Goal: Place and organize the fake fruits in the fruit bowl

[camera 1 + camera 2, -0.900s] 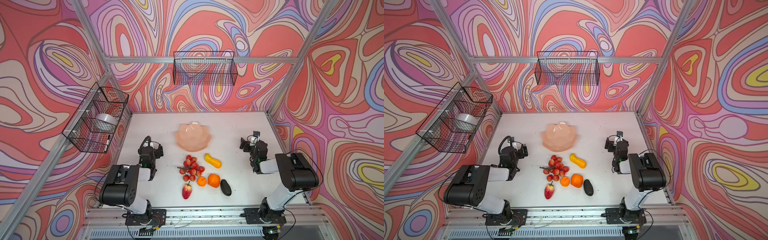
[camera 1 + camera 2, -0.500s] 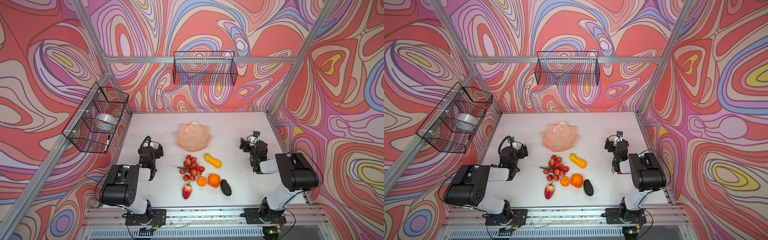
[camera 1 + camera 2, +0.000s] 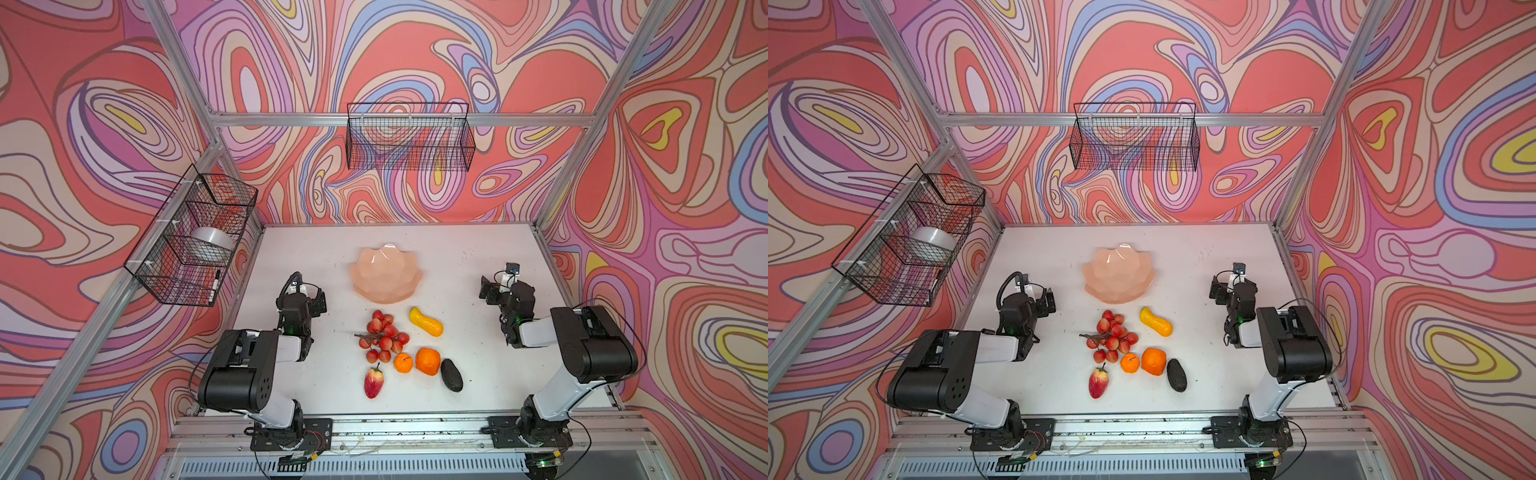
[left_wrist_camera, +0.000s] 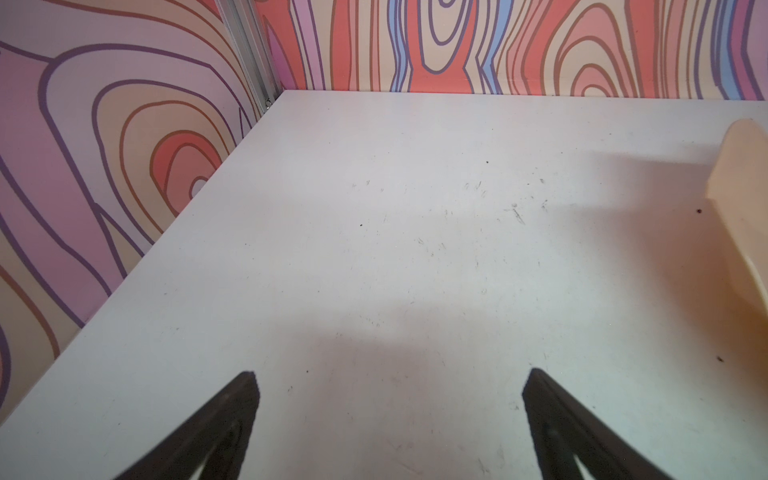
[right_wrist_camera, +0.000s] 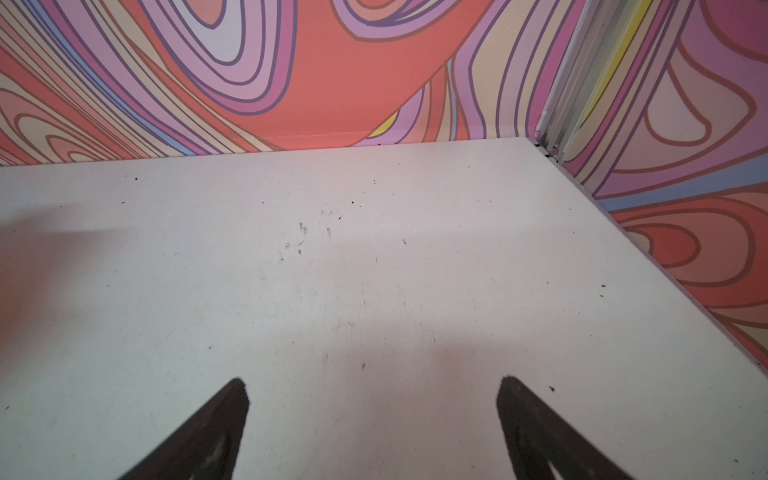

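Observation:
The peach-pink scalloped fruit bowl [image 3: 386, 274] [image 3: 1119, 272] stands empty mid-table; its edge [image 4: 744, 199] shows in the left wrist view. In front of it lie the fake fruits: red grape bunch [image 3: 384, 336] [image 3: 1113, 334], yellow-orange gourd [image 3: 426, 322], small orange [image 3: 403, 363], large orange [image 3: 428, 361], dark avocado [image 3: 451, 375] and red-yellow strawberry [image 3: 373, 382]. My left gripper [image 3: 318, 297] [image 4: 390, 382] rests open left of the bowl, holding nothing. My right gripper [image 3: 488, 289] [image 5: 372, 388] is open over bare table to the right, well apart from the fruit.
A wire basket [image 3: 195, 237] on the left wall holds a whitish bowl [image 3: 212, 243] and a marker [image 3: 214, 282]. Another wire basket [image 3: 409, 137] hangs on the back wall. Patterned walls and aluminium posts [image 5: 557, 124] close in the white table [image 3: 478, 249].

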You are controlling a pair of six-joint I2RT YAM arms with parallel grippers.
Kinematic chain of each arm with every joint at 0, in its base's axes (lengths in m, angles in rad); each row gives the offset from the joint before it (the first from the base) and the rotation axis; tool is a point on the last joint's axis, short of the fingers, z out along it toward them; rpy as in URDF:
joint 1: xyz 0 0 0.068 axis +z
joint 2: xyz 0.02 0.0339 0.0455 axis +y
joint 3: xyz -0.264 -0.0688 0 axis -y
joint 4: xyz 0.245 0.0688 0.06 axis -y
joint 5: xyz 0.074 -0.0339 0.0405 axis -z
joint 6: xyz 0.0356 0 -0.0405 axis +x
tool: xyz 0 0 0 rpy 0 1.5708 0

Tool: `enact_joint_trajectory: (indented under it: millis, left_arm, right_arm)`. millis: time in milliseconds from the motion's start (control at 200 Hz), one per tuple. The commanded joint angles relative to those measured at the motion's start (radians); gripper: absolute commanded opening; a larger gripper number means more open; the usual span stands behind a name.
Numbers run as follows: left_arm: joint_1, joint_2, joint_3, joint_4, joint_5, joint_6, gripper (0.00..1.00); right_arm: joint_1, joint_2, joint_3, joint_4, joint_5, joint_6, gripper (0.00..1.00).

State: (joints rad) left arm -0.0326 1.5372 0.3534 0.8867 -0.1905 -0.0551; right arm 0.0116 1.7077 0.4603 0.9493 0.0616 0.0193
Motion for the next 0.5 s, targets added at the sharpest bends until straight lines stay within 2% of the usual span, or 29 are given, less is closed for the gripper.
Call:
enact_joint_trajectory:
  millis: [0, 70, 130, 185, 265, 340, 355, 386, 441, 496]
  left_arm:
    - [0.003, 0.003, 0.006, 0.032, 0.010, 0.019, 0.99]
    - [0.002, -0.006, 0.009, 0.029, 0.019, 0.023, 0.98]
    - [0.002, -0.065, 0.037, -0.071, 0.037, 0.030, 0.98]
    - [0.001, -0.158, 0.116, -0.296, 0.033, 0.016, 1.00]
    - [0.001, -0.295, 0.290, -0.681, -0.006, -0.101, 1.00]
    - [0.002, -0.409, 0.400, -0.925, -0.012, -0.172, 1.00]
    - [0.001, -0.431, 0.414, -0.960, -0.008, -0.176, 1.00]
    - [0.002, -0.469, 0.429, -1.014, 0.005, -0.177, 1.00]
    - [0.002, -0.550, 0.437, -1.083, 0.026, -0.169, 1.00]
    - [0.002, -0.619, 0.423, -1.120, 0.017, -0.177, 0.99]
  right_arm:
    - [-0.005, 0.003, 0.009, 0.006, 0.001, -0.004, 0.98]
    - [-0.005, 0.003, 0.009, 0.009, 0.006, -0.003, 0.98]
    - [-0.006, -0.033, 0.023, -0.040, 0.033, 0.007, 0.98]
    - [-0.005, -0.093, 0.064, -0.177, 0.039, 0.008, 0.98]
    - [-0.006, -0.166, 0.199, -0.471, 0.029, 0.068, 0.98]
    - [-0.007, -0.187, 0.303, -0.648, 0.073, 0.313, 0.98]
    - [-0.008, -0.189, 0.332, -0.699, 0.035, 0.340, 0.98]
    - [-0.011, -0.182, 0.370, -0.759, -0.080, 0.308, 0.98]
    - [-0.012, -0.168, 0.383, -0.768, -0.279, 0.282, 0.98]
    - [-0.009, -0.186, 0.364, -0.741, -0.399, 0.304, 0.94]
